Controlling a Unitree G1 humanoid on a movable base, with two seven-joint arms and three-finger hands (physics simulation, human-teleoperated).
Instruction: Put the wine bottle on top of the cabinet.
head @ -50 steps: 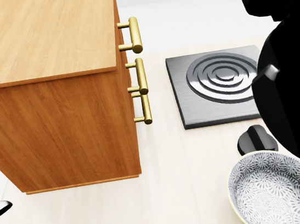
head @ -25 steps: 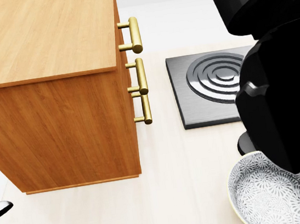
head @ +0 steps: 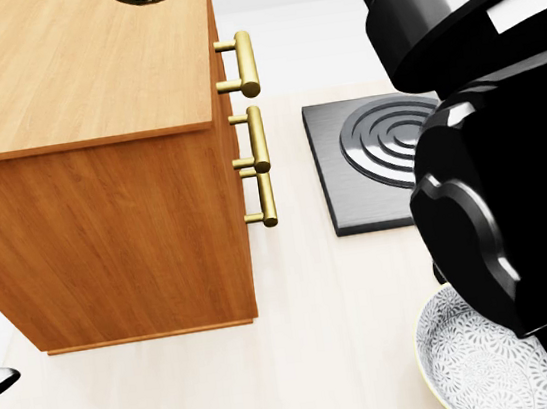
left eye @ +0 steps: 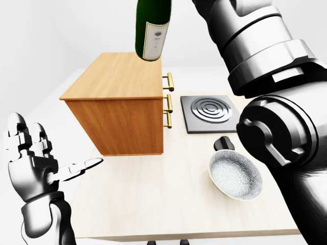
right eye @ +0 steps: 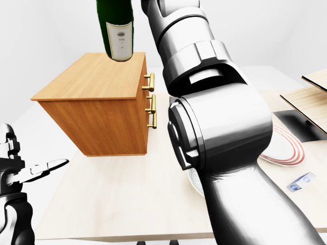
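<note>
Pale cream flat-topped desk (left eye: pixel 153 204). Resting directly on it: orange-brown wooden cabinet with brass handles (left eye: pixel 122 115) at left; square grey metal burner plate with raised rings (left eye: pixel 208 113) to its right; black knob (left eye: pixel 223 143) below that; grey-patterned ceramic bowl (left eye: pixel 235 176) just beside the knob.

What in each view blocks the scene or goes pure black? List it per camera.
Head view: the robot's right arm renders almost flat black, covering the right side and part of the bowl. Left-eye view: the same arm, largely black, blocks the upper right and right side; the wine bottle is cropped at the top edge above the cabinet. Right-eye view: the same arm fills the centre and the hand holding the bottle is out of frame above.
</note>
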